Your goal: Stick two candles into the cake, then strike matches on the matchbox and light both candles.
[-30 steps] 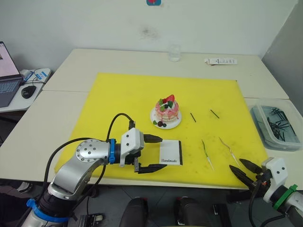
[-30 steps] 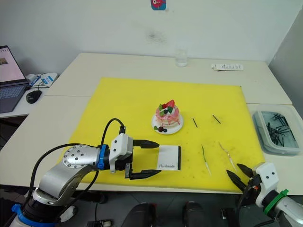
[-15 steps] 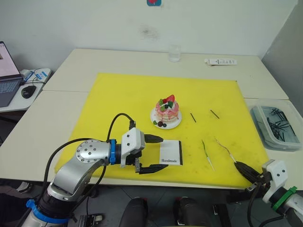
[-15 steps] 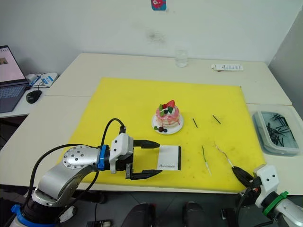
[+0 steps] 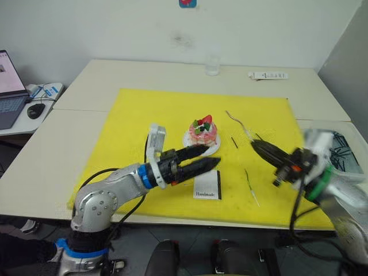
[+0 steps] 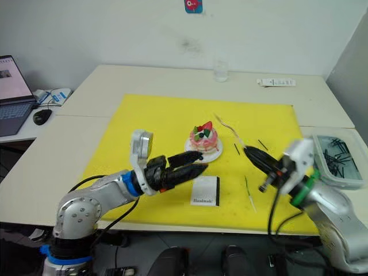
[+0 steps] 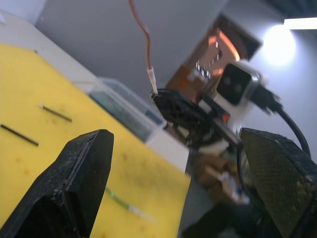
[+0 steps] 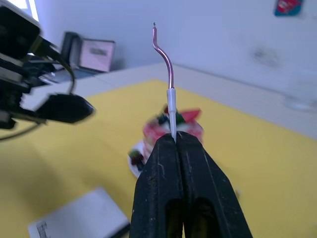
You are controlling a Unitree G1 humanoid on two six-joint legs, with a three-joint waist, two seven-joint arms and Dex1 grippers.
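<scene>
**Pink-tipped candle lifted beside the cake**

Yellow mat point(image 5: 144, 115) covers the tabletop's middle. The right gripper point(image 5: 257, 145), right of centre, has its fingers closed on a candle point(image 5: 237, 122) held in the air. The cake point(image 5: 202, 137) sits at centre, the matchbox point(image 5: 207, 185) below it. The left gripper point(image 5: 206, 157) hovers over the mat, fingers wide. Another candle point(image 5: 249, 185) lies lower right; two matches point(image 5: 234, 142), seemingly, lie nearby.

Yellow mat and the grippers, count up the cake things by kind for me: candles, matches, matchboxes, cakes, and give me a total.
Candles: 2, one held in the right gripper at, one lying on the yellow mat at
Matches: 2
Matchbox: 1
Cake: 1
Total: 6
</scene>
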